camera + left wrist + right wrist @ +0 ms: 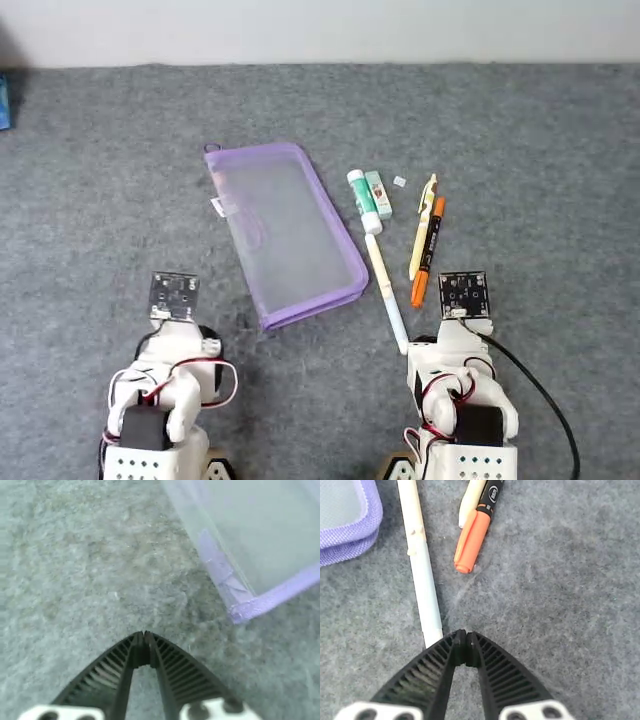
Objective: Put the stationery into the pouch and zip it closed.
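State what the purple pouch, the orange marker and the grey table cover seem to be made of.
Purple see-through pouch: likely a soft translucent plastic or fine mesh panel, matte, with woven purple fabric edging. Orange-capped marker: smooth hard plastic, slightly glossy. Grey table cover: felt or short carpet, judging by its fuzzy, mottled fibres.

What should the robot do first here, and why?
Probably open the right gripper and ease it onto the pale pen: that pen lies just beside the shut tips, nearest of all, and outside the pouch.
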{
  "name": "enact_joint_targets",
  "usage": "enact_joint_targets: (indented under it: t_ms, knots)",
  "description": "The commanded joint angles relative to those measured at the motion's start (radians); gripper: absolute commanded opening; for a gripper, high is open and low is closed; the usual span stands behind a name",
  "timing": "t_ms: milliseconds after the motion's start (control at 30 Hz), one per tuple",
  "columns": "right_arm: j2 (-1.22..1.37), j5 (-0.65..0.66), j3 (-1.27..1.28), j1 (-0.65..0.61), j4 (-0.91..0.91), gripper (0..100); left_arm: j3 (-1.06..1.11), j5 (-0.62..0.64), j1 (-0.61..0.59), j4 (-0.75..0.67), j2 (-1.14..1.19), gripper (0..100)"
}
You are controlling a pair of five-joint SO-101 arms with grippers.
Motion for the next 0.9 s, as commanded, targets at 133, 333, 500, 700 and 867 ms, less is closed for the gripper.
enact_joint_targets:
  t_ms: [133,333,500,700,867]
  knots:
    - [-0.004,0.006,0.017,-0.005,0.004,0.9,-0.087,-0.302,0.014,0.002,-0.006,2]
    - [-0.004,0.006,0.017,-0.005,0.004,0.9,-0.134,-0.767,-0.063,-0.041,-0.006,1]
    - [-0.004,0.006,0.017,-0.005,0.004,0.9,-0.191,-0.700,-0.157,-0.141,0.003,1]
    - [-0.004,0.006,0.017,-0.005,0.004,0.9,-0.415,-0.643,-0.173,-0.058,0.180,1]
    - [-0.004,0.006,0.017,-0.005,0.004,0.9,-0.708,-0.486,-0.146,-0.051,0.605,1]
